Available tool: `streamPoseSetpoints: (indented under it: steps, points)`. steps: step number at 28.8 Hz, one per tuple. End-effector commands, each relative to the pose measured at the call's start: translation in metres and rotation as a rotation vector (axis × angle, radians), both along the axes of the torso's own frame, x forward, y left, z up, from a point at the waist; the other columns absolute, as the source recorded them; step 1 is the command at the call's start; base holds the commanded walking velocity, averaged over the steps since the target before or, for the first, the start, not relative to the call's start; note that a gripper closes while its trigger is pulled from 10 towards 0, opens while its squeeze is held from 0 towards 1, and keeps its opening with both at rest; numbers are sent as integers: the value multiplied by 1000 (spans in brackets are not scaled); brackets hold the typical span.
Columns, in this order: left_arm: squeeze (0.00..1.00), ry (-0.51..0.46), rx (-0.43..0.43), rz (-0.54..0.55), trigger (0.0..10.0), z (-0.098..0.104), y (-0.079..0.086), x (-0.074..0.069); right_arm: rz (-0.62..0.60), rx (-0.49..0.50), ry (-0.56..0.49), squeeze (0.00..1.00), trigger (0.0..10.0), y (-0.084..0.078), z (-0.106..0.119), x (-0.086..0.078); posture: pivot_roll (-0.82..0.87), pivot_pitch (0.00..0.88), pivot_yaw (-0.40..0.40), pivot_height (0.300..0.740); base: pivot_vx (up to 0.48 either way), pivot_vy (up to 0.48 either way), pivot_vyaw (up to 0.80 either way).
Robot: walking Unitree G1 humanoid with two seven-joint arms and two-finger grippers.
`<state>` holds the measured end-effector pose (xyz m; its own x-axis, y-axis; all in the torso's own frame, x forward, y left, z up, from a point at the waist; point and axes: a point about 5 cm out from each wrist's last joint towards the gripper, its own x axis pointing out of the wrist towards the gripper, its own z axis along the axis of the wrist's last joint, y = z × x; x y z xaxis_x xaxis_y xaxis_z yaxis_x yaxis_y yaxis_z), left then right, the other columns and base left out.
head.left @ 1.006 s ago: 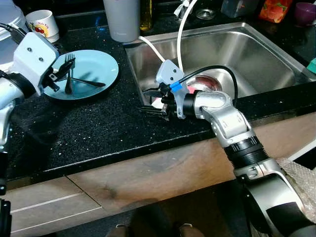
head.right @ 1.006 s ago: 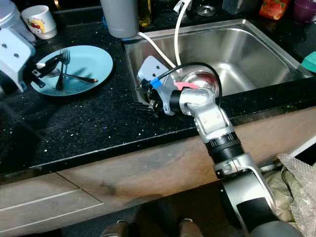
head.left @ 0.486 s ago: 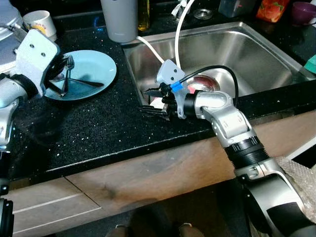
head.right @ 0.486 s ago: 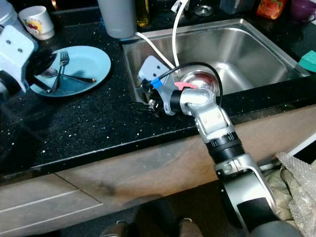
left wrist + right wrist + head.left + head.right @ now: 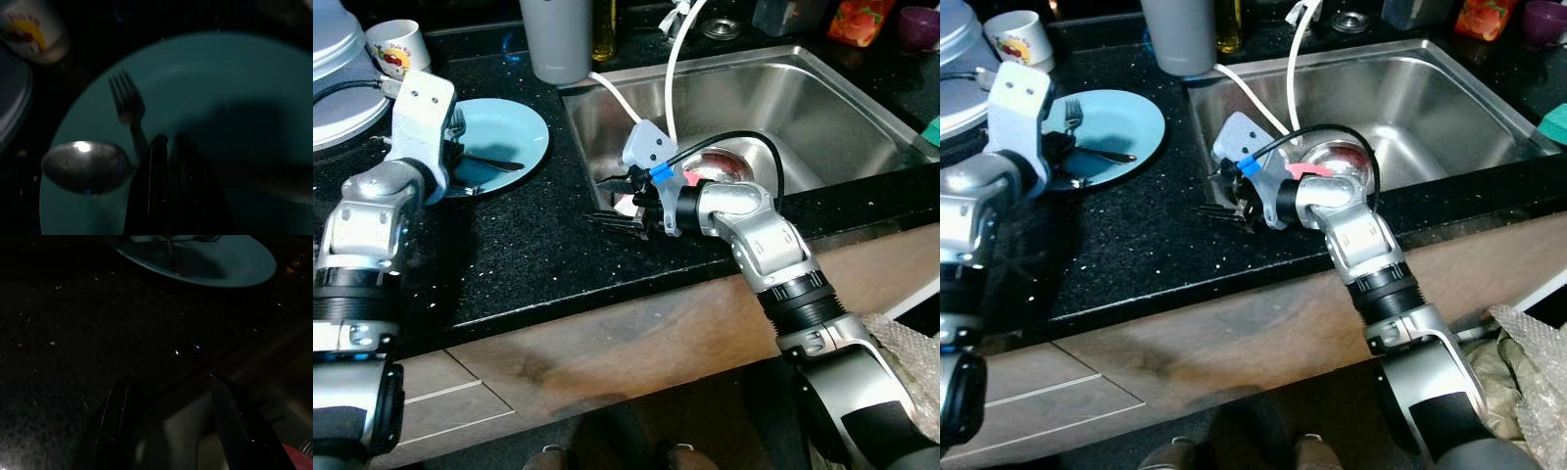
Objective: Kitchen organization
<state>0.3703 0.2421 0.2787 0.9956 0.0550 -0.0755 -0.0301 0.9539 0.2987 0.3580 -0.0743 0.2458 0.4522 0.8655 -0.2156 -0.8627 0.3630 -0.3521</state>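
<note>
Left gripper [image 5: 168,147] sits low over the round light-blue plate [image 5: 524,132] on the far-left black speckled countertop [image 5: 509,245]. Its two black fingers are pressed nearly together, tips at the neck of the metal fork [image 5: 128,107]; can't confirm they've got the handle pinched, so grip state is unclear.

Key geometry: the fork lies directly ahead of the fingertips, tines pointing away toward the far edge of the plate and the handle running back under the fingers. Long axis is roughly in line with the gripper, so I'd say a pinch across the handle is the natural next move. A shiny metal spoon [image 5: 85,166] lies just beside the fork, bowl up, close enough to get dragged along. A second dark utensil [image 5: 1102,154] crosses the plate to the right. Thin, smooth cutlery flat on glazed ceramic will likely slide.

Right gripper [image 5: 168,406] rests on the counter at the near-left rim of the stainless steel sink [image 5: 822,117], fingers spread apart, nothing between them, well clear of the plate. Left arm is clearly nearer.

Outward: a white cartoon-printed mug [image 5: 396,47] far left of the plate, a grey tumbler [image 5: 553,39] behind it, and a shiny metal bowl with a separate red item beside it in the sink.
</note>
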Motion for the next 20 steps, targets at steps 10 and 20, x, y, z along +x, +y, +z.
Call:
streamPoseSetpoints:
  steps: [10,20]
  points:
    - [0,56,-2,178,10000,4,14,-5,49,11,20,0,10000,4,-1,-4,55,172,22,740,0,0,0]
    - [0,75,-41,190,10000,-4,14,2,68,3,17,0,10000,7,-3,-7,54,174,21,740,0,0,0]
